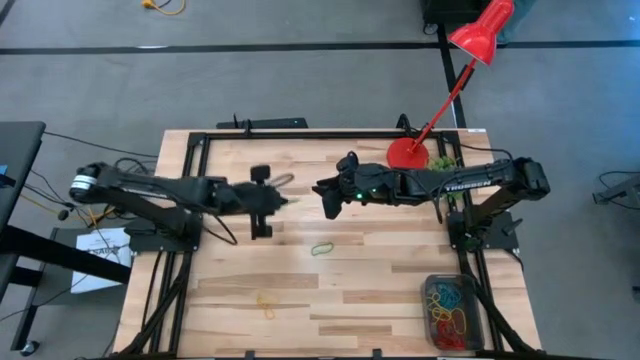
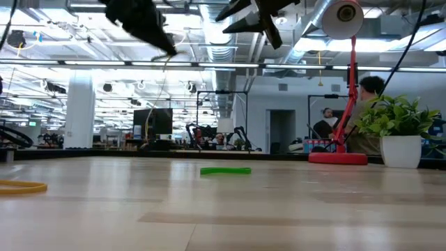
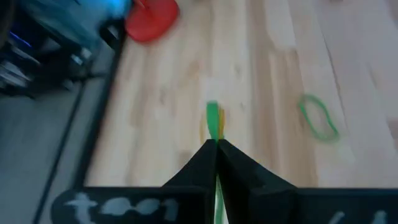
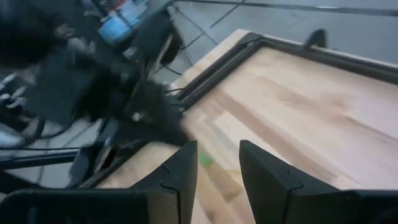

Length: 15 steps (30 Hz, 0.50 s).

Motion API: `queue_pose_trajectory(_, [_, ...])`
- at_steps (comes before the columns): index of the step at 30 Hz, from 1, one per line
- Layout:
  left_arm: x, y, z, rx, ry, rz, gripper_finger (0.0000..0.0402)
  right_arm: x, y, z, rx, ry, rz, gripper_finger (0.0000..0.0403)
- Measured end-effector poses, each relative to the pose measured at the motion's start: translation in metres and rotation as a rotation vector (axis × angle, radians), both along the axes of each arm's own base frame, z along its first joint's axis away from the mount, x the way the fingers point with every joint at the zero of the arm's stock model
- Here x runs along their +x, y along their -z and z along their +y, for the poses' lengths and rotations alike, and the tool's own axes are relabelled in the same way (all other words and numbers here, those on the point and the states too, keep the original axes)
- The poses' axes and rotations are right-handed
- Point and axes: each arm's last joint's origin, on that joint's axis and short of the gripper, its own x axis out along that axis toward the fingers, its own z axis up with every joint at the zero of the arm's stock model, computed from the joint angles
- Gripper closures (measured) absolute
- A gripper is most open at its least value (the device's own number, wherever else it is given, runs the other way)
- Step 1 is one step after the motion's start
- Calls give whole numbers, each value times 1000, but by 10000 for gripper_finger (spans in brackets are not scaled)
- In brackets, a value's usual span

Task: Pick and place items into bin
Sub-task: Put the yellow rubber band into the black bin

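My left gripper [image 1: 283,201] hangs above the middle of the table, shut on a thin green loop [image 3: 212,119] with a yellowish strand beside it. My right gripper [image 1: 322,196] is open and faces it from the right at about the same height, a short gap away; its fingers [image 4: 186,169] touch nothing. Another green loop [image 1: 321,248] lies flat on the wood nearer the front and also shows in the low view [image 2: 225,170]. A yellow loop [image 1: 265,305] lies near the front left. The dark bin [image 1: 452,312] sits at the front right corner with several coloured loops in it. My left gripper pinches the green loop between its two shut fingertips [image 3: 231,155]. A short length of the loop [image 3: 213,127] sticks out past the tips. The loop is lifted clear of the table; in the low view a thin strand [image 2: 166,64] hangs below the fingers.
The red lamp base [image 1: 407,153] and a small potted plant [image 1: 442,160] stand at the far right of the table, with the lamp's arm leaning over the edge. A black frame rail [image 1: 300,134] runs round the tabletop. Bare wood lies between the loops and the bin.
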Motion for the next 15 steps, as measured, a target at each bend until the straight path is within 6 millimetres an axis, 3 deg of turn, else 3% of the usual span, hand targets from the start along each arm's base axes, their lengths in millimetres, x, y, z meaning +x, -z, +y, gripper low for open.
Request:
queue_pose_trajectory(7, [-13, -31, 18, 0, -31, -186, 401, 26, 7, 1, 7, -8, -166, 289])
queue_pose_trajectory(15, [-13, -25, 23, 1, -52, -137, 401, 48, 37, -8, 6, 17, -165, 289])
